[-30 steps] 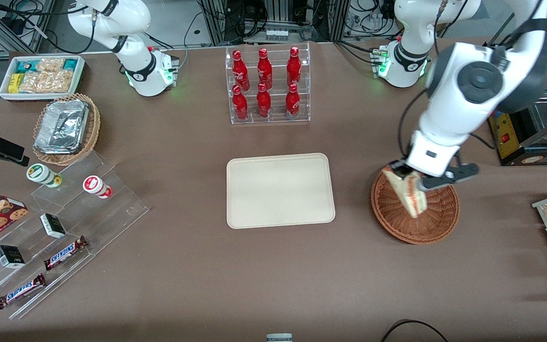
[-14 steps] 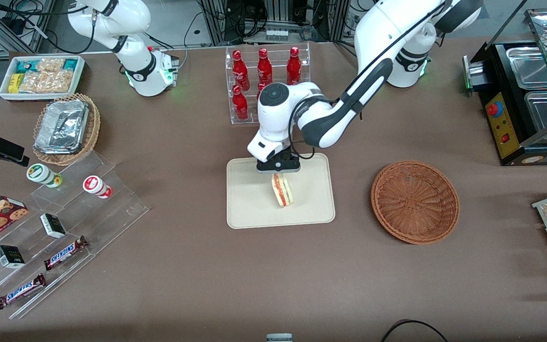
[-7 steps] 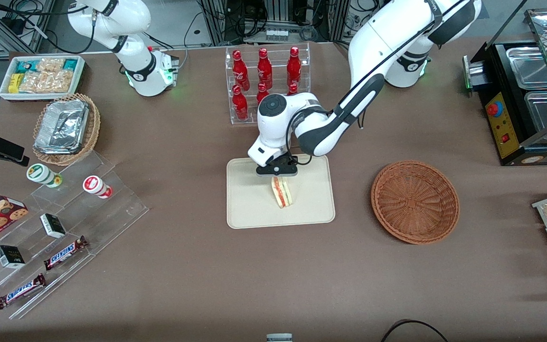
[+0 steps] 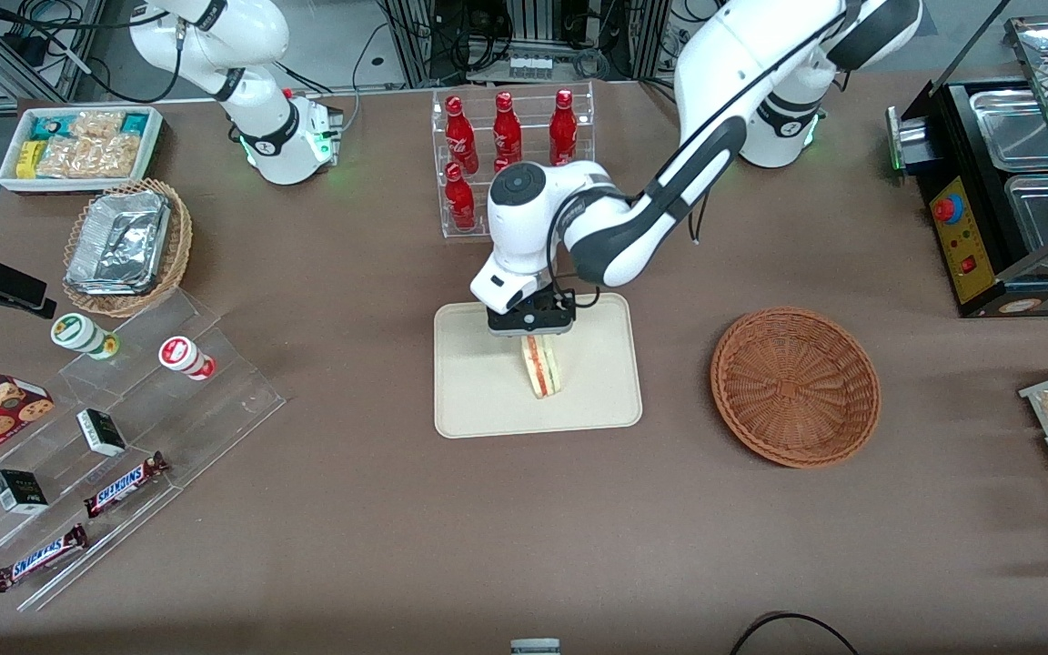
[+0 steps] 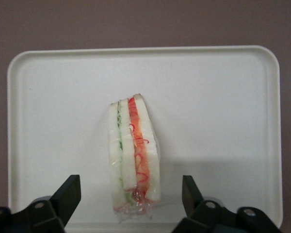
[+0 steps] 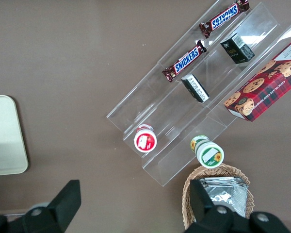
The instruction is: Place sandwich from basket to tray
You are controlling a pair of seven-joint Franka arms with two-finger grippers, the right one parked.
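Observation:
The sandwich (image 4: 541, 370) stands on its edge on the cream tray (image 4: 478, 400), pale bread with a red-orange filling stripe; it also shows in the left wrist view (image 5: 134, 155) on the tray (image 5: 223, 121). My left gripper (image 4: 531, 326) hangs just above the sandwich's end farther from the front camera. Its fingers (image 5: 68, 196) are spread wide on either side of the sandwich and do not touch it. The reddish-brown basket (image 4: 795, 387) lies empty beside the tray, toward the working arm's end of the table.
A clear rack of red bottles (image 4: 510, 159) stands just past the tray, close to the arm's elbow. A tan wicker basket of foil containers (image 4: 126, 246), a white snack box (image 4: 80, 146) and a clear stepped stand with snacks (image 4: 115, 455) lie toward the parked arm's end.
The gripper carried the sandwich from the basket to the tray, then let go of it. It now sits lower than it was over the basket, fingers apart, and the sandwich stays on the tray.

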